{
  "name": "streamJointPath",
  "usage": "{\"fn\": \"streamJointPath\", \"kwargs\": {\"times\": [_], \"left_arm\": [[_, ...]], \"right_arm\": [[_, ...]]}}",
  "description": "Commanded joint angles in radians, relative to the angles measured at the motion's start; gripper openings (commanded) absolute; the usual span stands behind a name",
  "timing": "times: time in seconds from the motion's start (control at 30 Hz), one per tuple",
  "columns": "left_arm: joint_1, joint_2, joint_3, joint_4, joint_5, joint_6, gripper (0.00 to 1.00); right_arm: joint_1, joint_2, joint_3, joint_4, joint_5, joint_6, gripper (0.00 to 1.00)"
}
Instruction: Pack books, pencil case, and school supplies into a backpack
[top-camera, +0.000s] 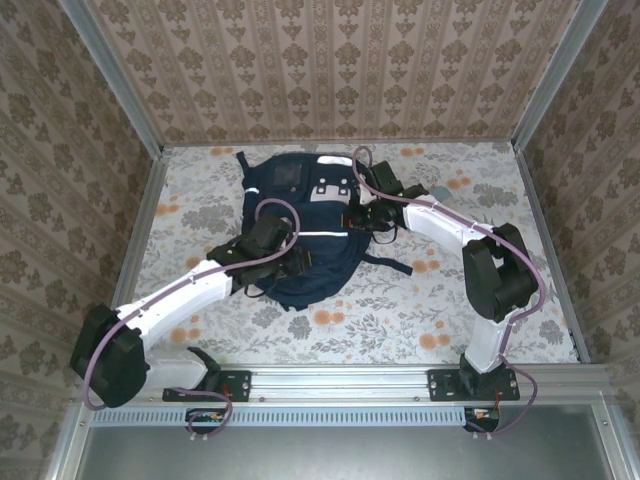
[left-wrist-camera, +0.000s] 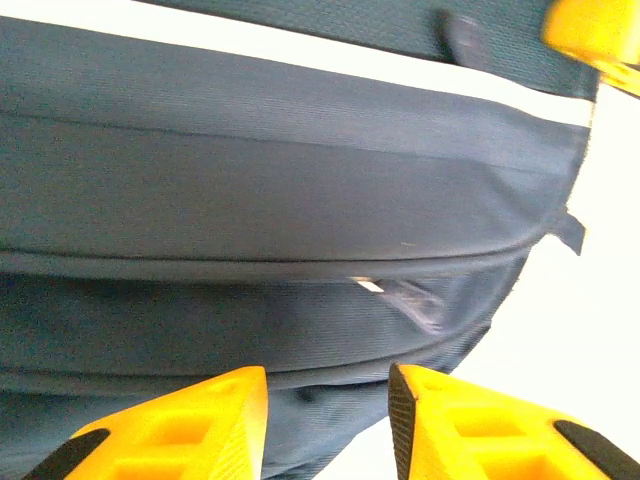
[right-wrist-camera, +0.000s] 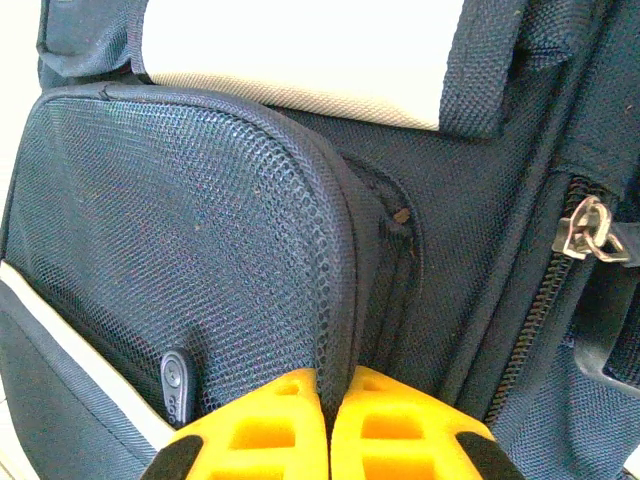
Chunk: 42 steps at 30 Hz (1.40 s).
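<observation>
The navy backpack lies flat in the middle of the table, front side up. My right gripper is shut on the raised edge of the backpack's mesh pocket, fabric pinched between the yellow fingers; from above the right gripper sits at the bag's right side. My left gripper stands open just in front of the backpack's side seam, with nothing between its fingers, and the left gripper is at the bag's lower left. A zip pull lies ahead of it. Books, pencil case and school supplies are out of view.
The floral tablecloth has free room right and front of the bag. A dark strap trails off its right side. Patterned walls close in the table on three sides, and a metal rail runs along the near edge.
</observation>
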<state>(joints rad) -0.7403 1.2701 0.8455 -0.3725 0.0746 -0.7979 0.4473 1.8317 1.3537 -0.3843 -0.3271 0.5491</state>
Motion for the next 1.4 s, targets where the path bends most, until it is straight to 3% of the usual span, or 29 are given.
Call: {"fn": "streamJointPath", "kwargs": {"times": [0.0,0.2,0.4,0.6,0.8,1.13,1.37], "left_arm": [[-0.034,0.031,0.023,0.091,0.046,-0.038,0.41],[-0.083,0.110,0.065,0.082,0.024,-0.076,0.46],[-0.088,0.136,0.090,0.020,-0.102,-0.133,0.50],[-0.088,0.176,0.130,-0.050,-0.173,-0.196,0.48],[-0.088,0.216,0.155,-0.104,-0.190,-0.231,0.38],[-0.084,0.185,0.151,-0.189,-0.273,-0.208,0.00],[-0.007,0.114,0.080,-0.256,-0.330,-0.152,0.00]], "right_arm": [[-0.004,-0.059,0.023,0.018,-0.077,0.013,0.02],[-0.004,-0.069,0.022,0.062,-0.145,0.057,0.02],[-0.004,-0.087,0.007,0.079,-0.169,0.064,0.01],[-0.004,-0.105,-0.007,0.091,-0.185,0.066,0.01],[-0.004,-0.121,-0.016,0.098,-0.186,0.065,0.00],[-0.004,-0.126,-0.020,0.056,-0.101,0.042,0.00],[-0.023,-0.134,-0.037,0.006,0.018,0.014,0.00]]}}
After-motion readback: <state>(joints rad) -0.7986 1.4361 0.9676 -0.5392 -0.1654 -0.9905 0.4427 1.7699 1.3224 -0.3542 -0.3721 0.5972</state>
